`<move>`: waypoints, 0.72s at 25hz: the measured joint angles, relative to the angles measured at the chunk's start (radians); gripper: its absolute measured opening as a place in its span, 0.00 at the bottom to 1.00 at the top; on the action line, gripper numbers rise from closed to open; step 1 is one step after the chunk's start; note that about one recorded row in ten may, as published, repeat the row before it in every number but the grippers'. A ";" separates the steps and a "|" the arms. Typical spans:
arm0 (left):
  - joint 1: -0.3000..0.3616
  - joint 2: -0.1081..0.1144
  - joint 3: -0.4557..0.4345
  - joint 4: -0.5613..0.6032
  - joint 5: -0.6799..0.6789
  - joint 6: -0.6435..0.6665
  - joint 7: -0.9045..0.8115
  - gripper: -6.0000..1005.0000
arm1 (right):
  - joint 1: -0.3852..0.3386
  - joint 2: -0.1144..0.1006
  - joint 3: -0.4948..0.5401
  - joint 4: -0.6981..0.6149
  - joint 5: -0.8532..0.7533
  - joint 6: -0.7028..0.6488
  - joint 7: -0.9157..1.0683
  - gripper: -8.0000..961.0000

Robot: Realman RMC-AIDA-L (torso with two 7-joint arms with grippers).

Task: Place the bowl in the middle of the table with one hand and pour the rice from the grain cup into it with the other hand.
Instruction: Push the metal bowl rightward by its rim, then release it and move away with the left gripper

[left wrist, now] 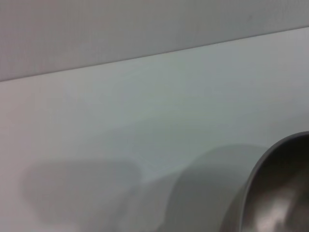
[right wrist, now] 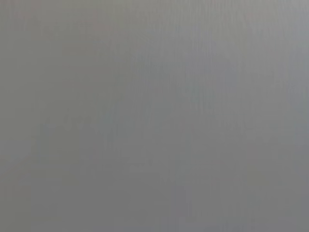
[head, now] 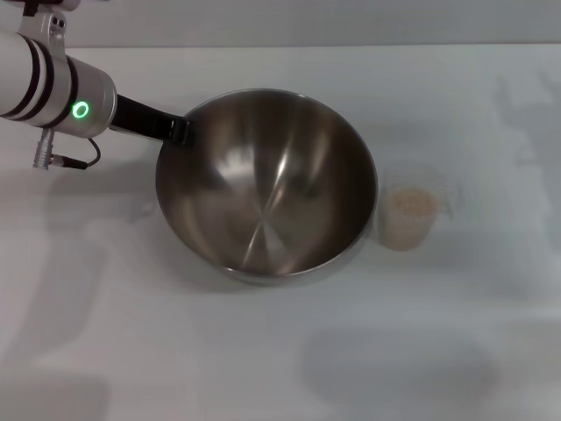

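The large steel bowl [head: 267, 189] sits near the middle of the white table [head: 280, 351], tipped slightly, with nothing inside it. My left gripper [head: 178, 130] reaches in from the far left, and its dark fingers [head: 181, 132] clamp the bowl's far-left rim. An arc of that rim [left wrist: 260, 174] also shows in the left wrist view. The clear grain cup [head: 408, 216] stands upright just right of the bowl, apart from it, about half filled with pale rice [head: 412, 203]. My right gripper appears in no view; the right wrist view is a plain grey blur.
The left arm's white body with a green ring light [head: 81, 110] hangs over the table's far-left corner. Bare tabletop [head: 131, 351] lies in front of the bowl. The table's far edge [left wrist: 154, 50] meets a grey wall.
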 joint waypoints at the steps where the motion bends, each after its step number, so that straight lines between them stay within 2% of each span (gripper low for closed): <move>1: 0.000 0.000 0.000 0.001 0.000 0.001 0.000 0.05 | 0.000 0.000 0.000 0.000 0.000 -0.001 0.000 0.67; 6: 0.000 0.000 0.002 0.004 0.001 0.003 0.000 0.05 | 0.000 0.000 0.000 -0.001 0.000 -0.003 0.000 0.67; 13: -0.007 0.000 -0.009 0.032 -0.002 0.022 0.000 0.11 | -0.005 0.000 0.000 -0.002 0.000 -0.007 0.000 0.67; 18: 0.019 0.001 -0.010 -0.033 -0.005 0.051 0.000 0.18 | -0.010 0.000 0.000 -0.003 0.000 -0.009 0.000 0.67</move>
